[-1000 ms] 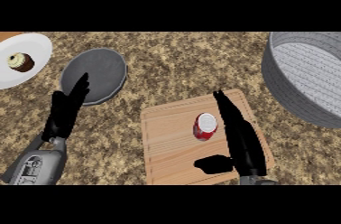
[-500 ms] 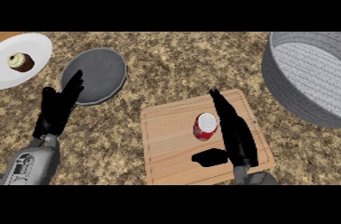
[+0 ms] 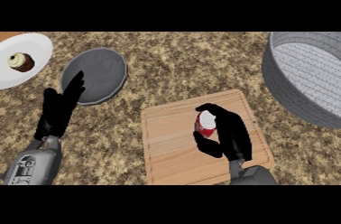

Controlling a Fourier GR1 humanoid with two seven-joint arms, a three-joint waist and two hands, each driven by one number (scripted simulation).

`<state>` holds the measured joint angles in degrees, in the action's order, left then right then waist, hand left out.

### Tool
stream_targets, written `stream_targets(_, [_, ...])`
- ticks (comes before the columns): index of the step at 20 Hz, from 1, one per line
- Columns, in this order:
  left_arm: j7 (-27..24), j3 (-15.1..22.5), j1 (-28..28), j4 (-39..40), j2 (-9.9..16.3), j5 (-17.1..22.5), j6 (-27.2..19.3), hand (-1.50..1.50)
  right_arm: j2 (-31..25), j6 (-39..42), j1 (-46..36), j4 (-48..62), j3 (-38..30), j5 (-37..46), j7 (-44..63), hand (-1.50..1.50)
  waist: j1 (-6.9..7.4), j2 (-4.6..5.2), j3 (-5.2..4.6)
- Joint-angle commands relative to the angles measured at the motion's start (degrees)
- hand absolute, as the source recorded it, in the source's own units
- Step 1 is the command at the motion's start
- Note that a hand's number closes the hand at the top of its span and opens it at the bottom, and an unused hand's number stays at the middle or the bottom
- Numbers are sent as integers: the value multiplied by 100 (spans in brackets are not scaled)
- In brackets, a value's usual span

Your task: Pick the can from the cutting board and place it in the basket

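As the head view showed it, the can [image 3: 207, 124] stood upright on the board [image 3: 174, 148], with the right hand [image 3: 228, 133] curled round it from the right, thumb on its near left side. The basket [image 3: 288, 91] lay up and to the right, well apart, on this hand's own side, so the carry would likely go that way. The left hand [image 3: 58, 108] rested open at the left, fingers straight, by the grey plate [image 3: 97, 74] on the table [image 3: 173, 65].
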<state>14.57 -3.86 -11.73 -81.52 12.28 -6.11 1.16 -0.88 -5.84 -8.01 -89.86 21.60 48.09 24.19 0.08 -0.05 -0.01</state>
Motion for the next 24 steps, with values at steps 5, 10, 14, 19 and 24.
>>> stream_targets(5, [-284, 73, -310, 492, -182, -264, -111, 0, 81, -385, -400, 580, 164, 827, -163, 150, -8, 10, 0])
stream_targets(10, [-147, -7, -213, 304, -63, -118, -5, 0, -1433, 1492, -514, 651, 729, 1023, -823, 150, 84, 15, -12])
stream_targets(14, [-277, -69, -185, 355, -26, -74, 41, 0, -1817, 1741, -569, 771, 1152, 1337, -1296, 150, 38, 14, -5])
stream_targets(19, [-459, 27, 187, 209, -154, -252, -91, 0, -2094, 1917, -811, 136, 693, 1300, -1847, 150, 4, 1, 0])
stream_targets(24, [-299, -112, 91, 231, -22, -96, 56, 0, -1741, 2783, -330, -1556, -110, -271, -1380, 150, -98, -25, -3])
